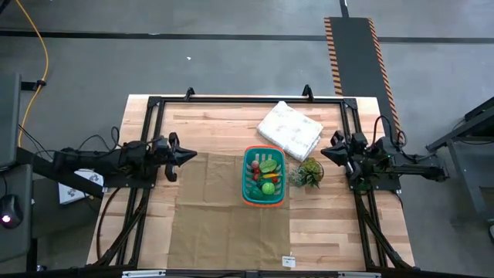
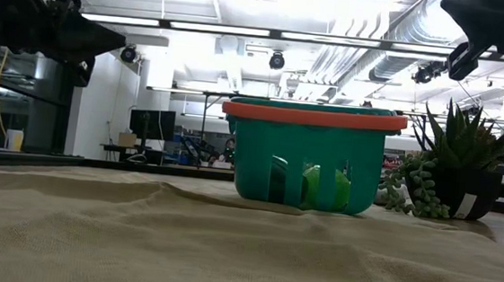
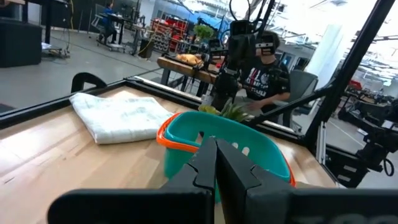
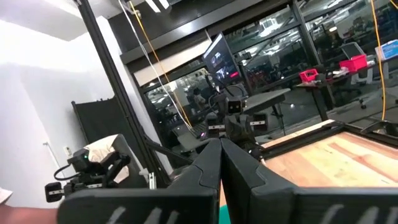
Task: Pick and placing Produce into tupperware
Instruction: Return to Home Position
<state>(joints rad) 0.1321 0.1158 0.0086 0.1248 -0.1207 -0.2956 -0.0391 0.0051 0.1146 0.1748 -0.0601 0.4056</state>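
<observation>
Teal-green slotted plastic basket (image 1: 245,179) with a red-pink rim stands mid-table on the tan cloth (image 1: 216,212), the green, red and yellow toy produce (image 1: 267,176) lying inside; none shows loose outside. The left gripper (image 1: 192,155) hovers at the table's left, the right gripper (image 1: 323,154) at its right beside the spiky potted plant (image 1: 310,173), both jaws pressed together, empty. Packing looks done and the arms seem to be homing; the next move only needs each to settle clear of the basket.

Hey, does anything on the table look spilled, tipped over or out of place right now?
Nothing stands out. The basket stands upright on the mat with the produce inside, none spilled. The plant and folded cloth sit close by. The left gripper and right gripper are shut, off to the sides.
</observation>
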